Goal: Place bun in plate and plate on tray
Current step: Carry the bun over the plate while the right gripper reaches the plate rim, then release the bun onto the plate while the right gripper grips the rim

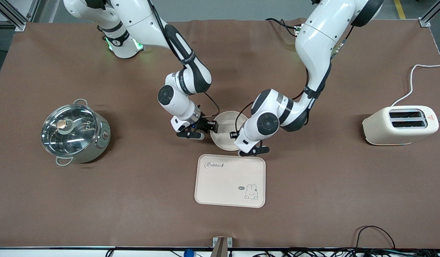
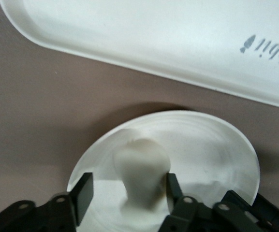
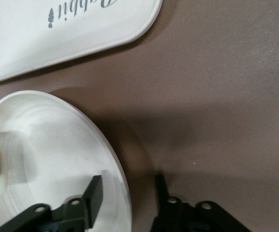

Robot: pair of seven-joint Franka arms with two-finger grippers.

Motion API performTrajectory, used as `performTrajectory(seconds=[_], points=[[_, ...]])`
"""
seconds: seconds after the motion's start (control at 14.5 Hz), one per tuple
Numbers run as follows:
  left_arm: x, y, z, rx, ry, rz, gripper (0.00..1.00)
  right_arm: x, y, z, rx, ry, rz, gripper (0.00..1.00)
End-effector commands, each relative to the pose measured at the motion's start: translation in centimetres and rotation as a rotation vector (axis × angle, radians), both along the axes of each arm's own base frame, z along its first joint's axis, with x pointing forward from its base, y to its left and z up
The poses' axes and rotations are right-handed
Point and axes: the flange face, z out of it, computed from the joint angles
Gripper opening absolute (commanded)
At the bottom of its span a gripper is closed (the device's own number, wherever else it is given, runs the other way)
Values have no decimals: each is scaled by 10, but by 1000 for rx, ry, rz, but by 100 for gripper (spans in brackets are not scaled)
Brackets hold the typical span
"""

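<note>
Cream-white bun (image 2: 141, 176), hidden in front view, sits in plate (image 2: 216, 145) between released left fingers (image 2: 83, 191); right fingers (image 3: 95, 198) straddle its rim.

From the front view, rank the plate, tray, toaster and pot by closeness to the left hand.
1. Plate: directly under the left hand.
2. Tray: beside the plate, nearer the front camera.
3. Toaster: at the left arm's end.
4. Pot: at the right arm's end, farthest.

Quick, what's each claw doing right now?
Left gripper: open, jaws either side of the bun over the plate.
Right gripper: open, straddling the plate's rim.
</note>
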Motion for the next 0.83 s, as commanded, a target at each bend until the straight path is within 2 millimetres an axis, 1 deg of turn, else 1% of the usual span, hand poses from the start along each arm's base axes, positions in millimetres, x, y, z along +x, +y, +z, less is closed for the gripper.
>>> performTrajectory(seconds=[0.0, 0.14, 0.21, 0.28, 0.34, 0.41, 0.48, 0.55, 0.69, 0.76], points=[[2, 3, 8, -1, -1, 19, 100, 2, 3, 1, 2, -9, -6, 0], [-1, -1, 8, 0, -2, 13, 100, 3, 1, 1, 1, -11, 0, 0], [4, 4, 12, 0, -8, 17, 100, 3, 0, 1, 1, -11, 0, 0], [10, 13, 27, 10, -16, 16, 100, 5, -2, 2, 2, -12, -5, 0], [21, 31, 44, 44, -34, 3, 100, 5, -2, 3, 3, -16, 2, 0], [30, 47, 67, 89, -71, -40, 100, 7, -4, 7, 7, -17, 4, 0], [39, 69, 89, 133, -97, -109, 100, 6, -4, 8, 7, -19, 13, 0], [48, 91, 111, 138, -116, -151, 100, 8, -4, 17, 16, -30, 16, 0], [67, 144, 152, 130, -148, -189, 100, 17, -10, 25, 24, -39, 2, 0], [73, 171, 179, 129, -169, -189, 100, 25, -15, 30, 32, -48, -11, 0]])
